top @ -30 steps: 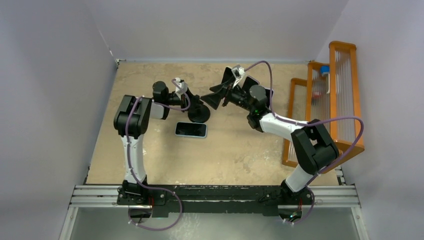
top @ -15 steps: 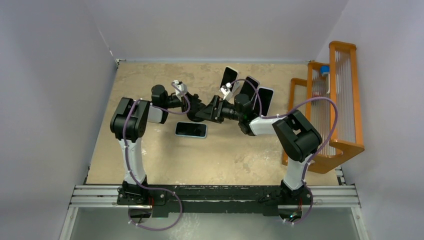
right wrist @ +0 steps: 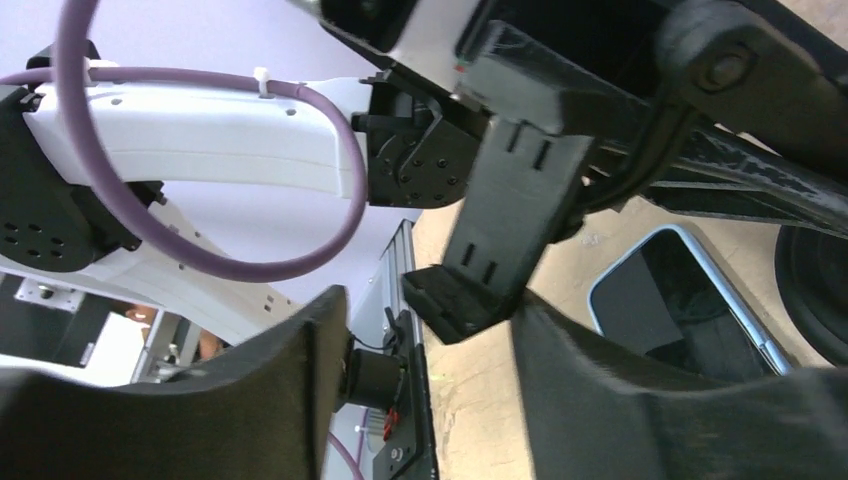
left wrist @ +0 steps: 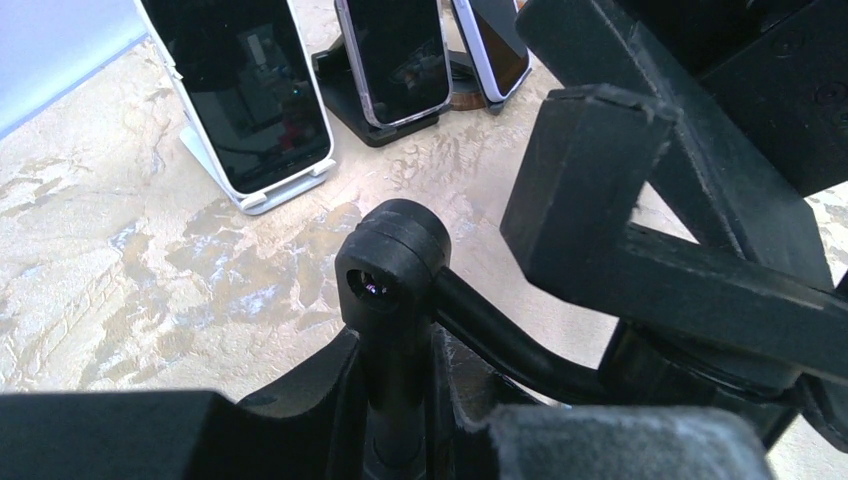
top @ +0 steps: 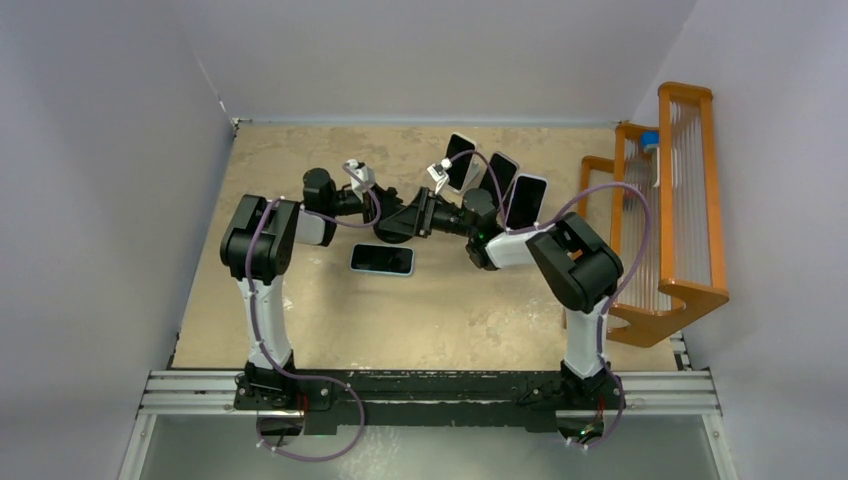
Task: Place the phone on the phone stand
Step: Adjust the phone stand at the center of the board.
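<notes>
Phone [top: 382,259]: flat, screen up, mid-table, just nearside of the phone stand [top: 400,228].
Left gripper [left wrist: 395,405]: clamped narrow on the stand's stem [left wrist: 395,335], apparently steadying it.
Right gripper [right wrist: 425,310]: jaws apart, straddling the stand's cradle [right wrist: 505,190], likely to adjust it.

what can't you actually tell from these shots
1. Top view: the phone stand's shape, hidden under the left claw and right claw.
2. Right wrist view: part of the phone, behind that claw's own finger.
3. Any view: whether the right claw touches the stand; black parts overlap.
</notes>
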Controlling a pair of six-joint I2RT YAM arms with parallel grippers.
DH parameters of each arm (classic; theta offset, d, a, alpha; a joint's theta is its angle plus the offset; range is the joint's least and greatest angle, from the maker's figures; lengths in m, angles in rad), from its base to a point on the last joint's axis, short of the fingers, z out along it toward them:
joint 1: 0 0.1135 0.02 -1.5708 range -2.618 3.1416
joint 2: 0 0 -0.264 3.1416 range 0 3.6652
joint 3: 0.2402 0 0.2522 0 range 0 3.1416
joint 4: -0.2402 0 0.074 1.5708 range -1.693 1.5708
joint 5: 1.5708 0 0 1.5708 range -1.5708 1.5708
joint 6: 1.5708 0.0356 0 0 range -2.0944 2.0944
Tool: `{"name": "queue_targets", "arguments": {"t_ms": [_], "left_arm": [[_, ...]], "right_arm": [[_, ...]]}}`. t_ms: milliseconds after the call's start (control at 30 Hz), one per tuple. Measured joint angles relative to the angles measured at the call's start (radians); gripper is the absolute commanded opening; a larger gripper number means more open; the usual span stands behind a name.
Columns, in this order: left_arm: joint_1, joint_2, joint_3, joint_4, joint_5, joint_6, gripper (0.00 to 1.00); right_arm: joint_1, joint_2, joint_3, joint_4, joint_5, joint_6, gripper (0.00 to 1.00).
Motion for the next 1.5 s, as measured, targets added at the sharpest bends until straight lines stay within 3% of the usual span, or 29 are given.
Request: {"name": "queue_targets", "arguments": {"t_ms": [267, 400, 467, 500, 533, 567, 800, 1067, 1367, 1433, 1500], "left_arm": [[0.0, 0.0, 0.011, -0.024, 0.005, 0.01, 0.0], [0.0, 0.0, 0.023, -0.049, 0.015, 0.019, 0.0], [0.0, 0.0, 0.029, -0.064, 0.019, 0.026, 0.0], [0.0, 0.0, 0.032, -0.069, 0.022, 0.027, 0.0], [0.0, 0.0, 0.033, -0.072, 0.023, 0.029, 0.0], [0.0, 0.0, 0.034, -0.074, 0.024, 0.03, 0.0], [0.0, 0.001, 0.047, -0.098, 0.038, 0.036, 0.0], [0.001, 0.001, 0.051, -0.113, 0.042, 0.051, 0.0], [0.001, 0.001, 0.058, -0.128, 0.047, 0.053, 0.0], [0.001, 0.001, 0.059, -0.13, 0.048, 0.054, 0.0], [0.001, 0.001, 0.06, -0.132, 0.049, 0.054, 0.0]], "right_arm": [[-0.005, 0.145, 0.027, 0.182, -0.066, 0.14, 0.31], [-0.005, 0.164, 0.037, 0.217, -0.095, 0.165, 0.3], [-0.005, 0.163, 0.037, 0.223, -0.104, 0.159, 0.44], [-0.005, 0.163, 0.037, 0.224, -0.107, 0.152, 0.62], [-0.005, 0.161, 0.037, 0.224, -0.109, 0.144, 0.88], [-0.005, 0.159, 0.037, 0.226, -0.113, 0.132, 0.97], [-0.008, 0.115, -0.005, 0.315, -0.137, 0.154, 0.99], [-0.014, 0.251, 0.037, 0.351, -0.12, 0.371, 0.9], [-0.015, 0.268, 0.119, 0.352, -0.117, 0.378, 0.73], [-0.015, 0.268, 0.127, 0.356, -0.116, 0.378, 0.66], [-0.015, 0.268, 0.129, 0.356, -0.115, 0.378, 0.49]]}}
